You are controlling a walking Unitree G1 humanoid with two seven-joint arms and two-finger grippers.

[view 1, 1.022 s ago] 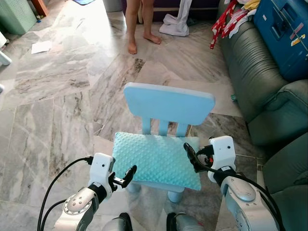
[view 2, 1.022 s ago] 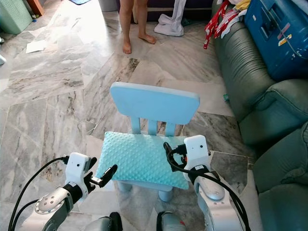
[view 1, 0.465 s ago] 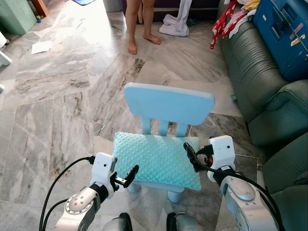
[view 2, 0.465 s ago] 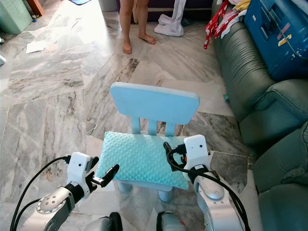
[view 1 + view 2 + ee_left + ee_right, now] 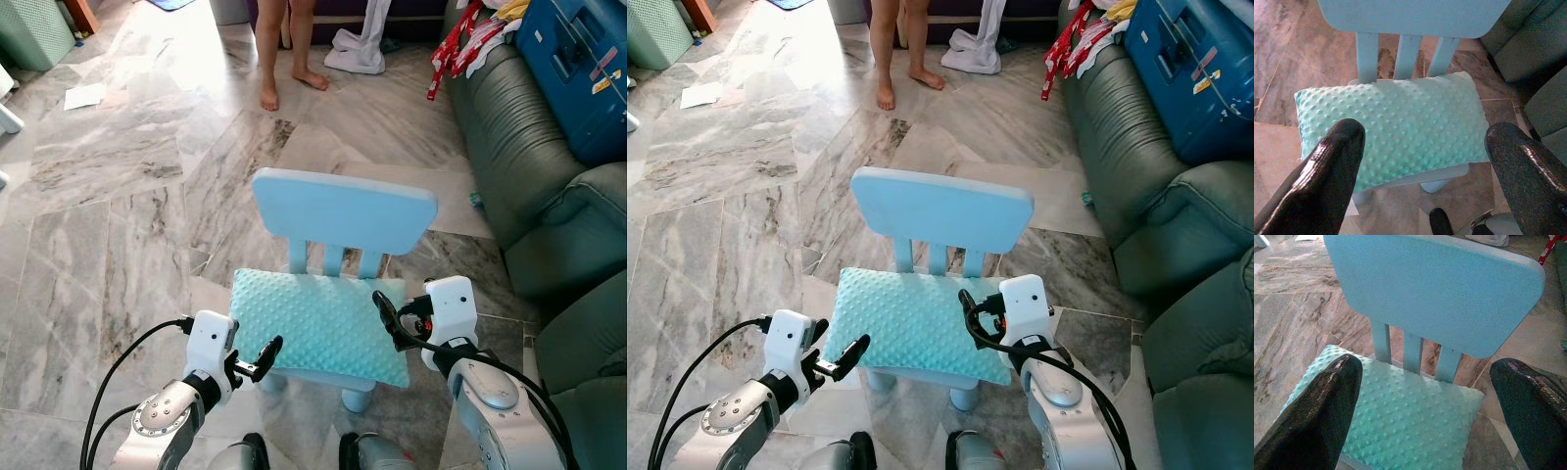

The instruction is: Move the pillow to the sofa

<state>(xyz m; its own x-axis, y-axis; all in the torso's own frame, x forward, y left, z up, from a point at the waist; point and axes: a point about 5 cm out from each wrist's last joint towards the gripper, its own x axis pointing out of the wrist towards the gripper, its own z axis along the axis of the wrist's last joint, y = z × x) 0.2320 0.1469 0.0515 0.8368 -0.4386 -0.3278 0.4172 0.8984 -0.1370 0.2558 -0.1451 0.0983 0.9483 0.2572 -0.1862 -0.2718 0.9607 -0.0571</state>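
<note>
Pillow lying on small blue chair, not lifted. Left gripper and right gripper flanking it, jaws gaping wide, gripping nothing. Grasp, carry to sofa all remaining.

Head cams look steeply down at the small blue chair from just behind both grippers. Each wrist cam peers out between its own spread fingers, close in, maybe slightly blurred. All four views share the teal dotted pillow.
</note>
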